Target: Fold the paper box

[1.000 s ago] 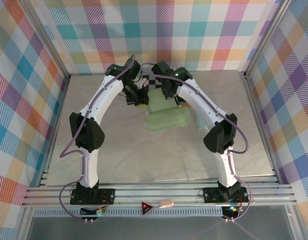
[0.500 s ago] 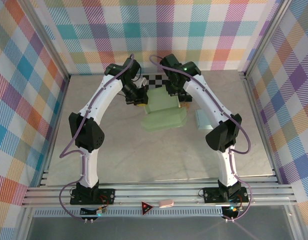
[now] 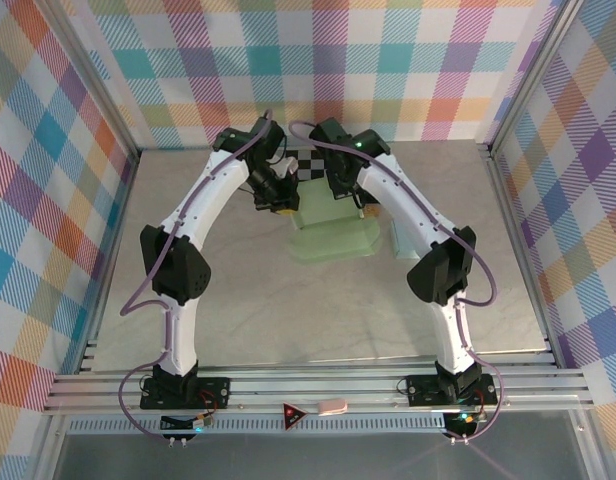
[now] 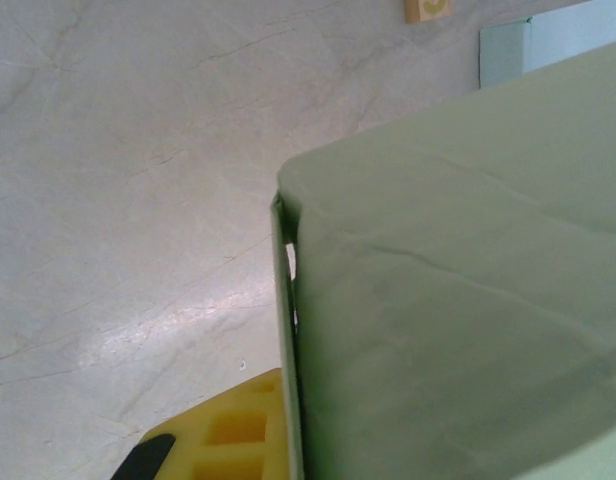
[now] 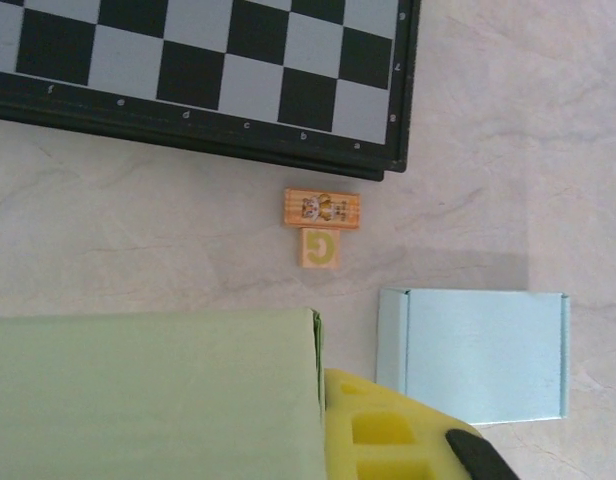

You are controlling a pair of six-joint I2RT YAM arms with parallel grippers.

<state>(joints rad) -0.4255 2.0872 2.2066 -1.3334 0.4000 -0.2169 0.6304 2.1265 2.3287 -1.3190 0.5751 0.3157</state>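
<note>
Marble table (image 3: 238,300) bears green paper box (image 3: 333,238), checkerboard (image 5: 188,70), blue box (image 5: 478,350), wooden blocks (image 5: 322,210).

Enclosure walls (image 3: 408,60): pastel plaid cloth on three sides. Aluminium frame posts (image 3: 536,85) stand at the corners. Table top (image 3: 288,320): pale grey, marbled veining, soft sheen, light even. Slotted aluminium rails (image 3: 318,388) run along the near edge.

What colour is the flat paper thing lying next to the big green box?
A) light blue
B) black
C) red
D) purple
A: the flat paper piece lying on the table beside the green paper box is light blue.
</note>
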